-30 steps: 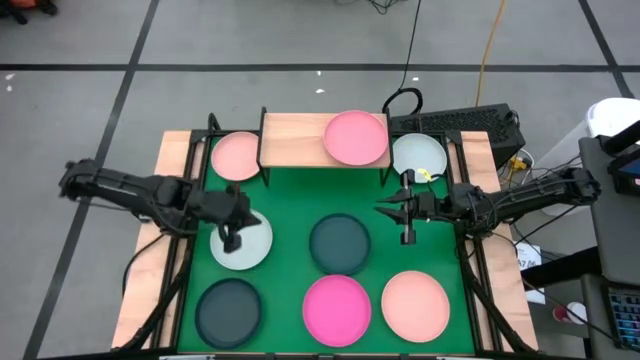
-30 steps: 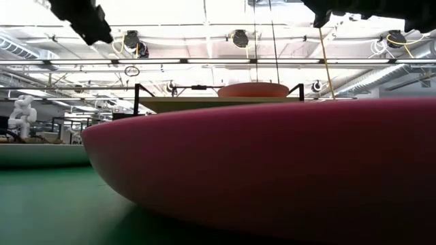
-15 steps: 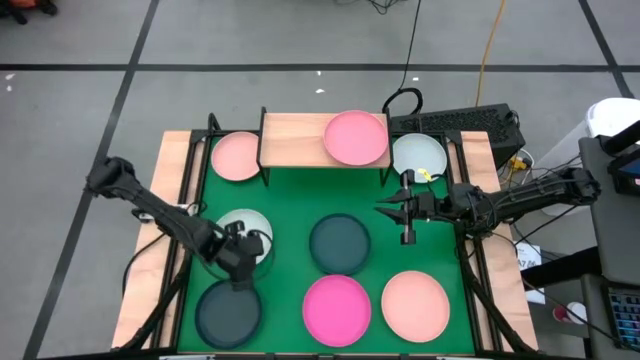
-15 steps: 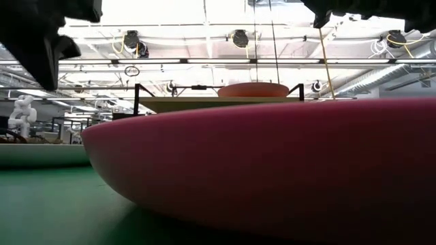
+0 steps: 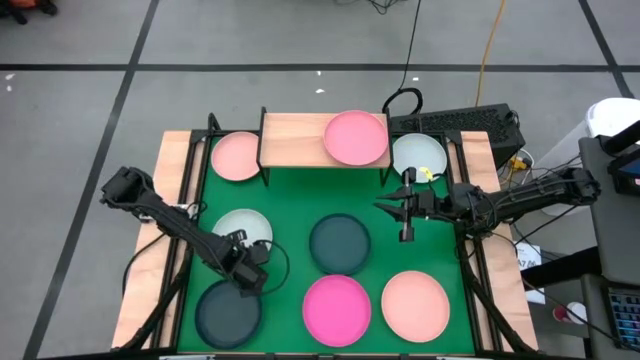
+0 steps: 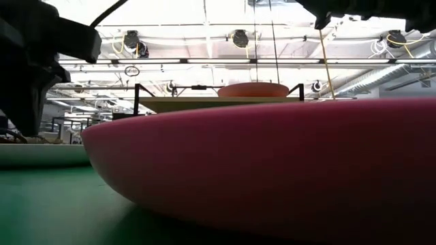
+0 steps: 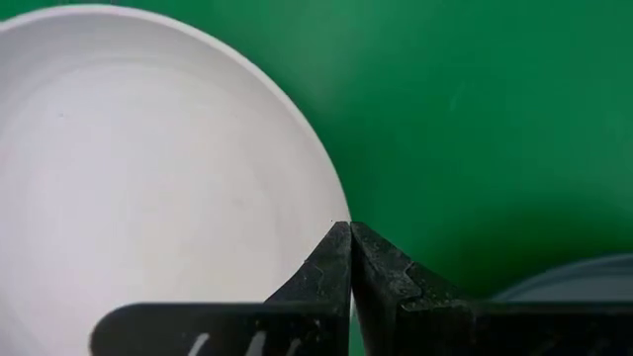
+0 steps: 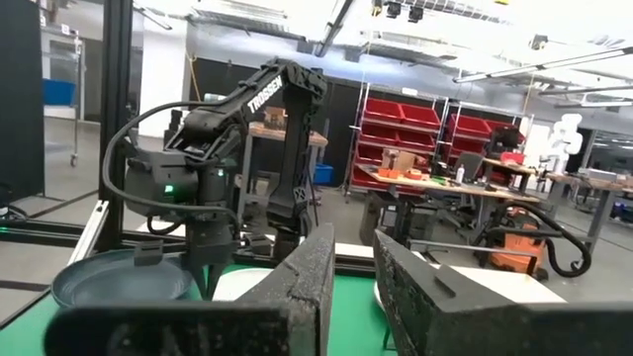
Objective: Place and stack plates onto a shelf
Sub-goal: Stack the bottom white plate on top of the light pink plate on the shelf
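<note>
I have the left gripper [image 5: 250, 277] low over the green mat [image 5: 290, 205], fingers pressed tight together and empty. In the left wrist view the closed tips sit right at the rim of the pale mint plate [image 7: 148, 188], with bare mat on the far side of them. From above, that same plate [image 5: 243, 228] lies just up-table of my gripper, toward the shelf [image 5: 295, 140], while a dark teal plate [image 5: 228, 308] lies just on the near side of it. So the gripper stands between the two, at the pale plate's near edge. A round plate has no long axis to line up on; what matters is that the rim runs across the fingertips and the plate's body lies beyond them, shelf-ward.

My judgement: the left arm is plainly the nearer one for this plate, and before any lift I need to part the fingers and straddle that rim.

The right gripper [image 5: 405, 212] hangs above the mat, well apart from this work, close to the white plate [image 5: 418, 155] beside the shelf's right end. Its fingers stand a little apart in its own wrist view and grip nothing.

The shelf carries one rose plate [image 5: 355, 138] on its right half; its left half is bare wood. A light pink plate [image 5: 236, 156] sits just off its left end.
</note>
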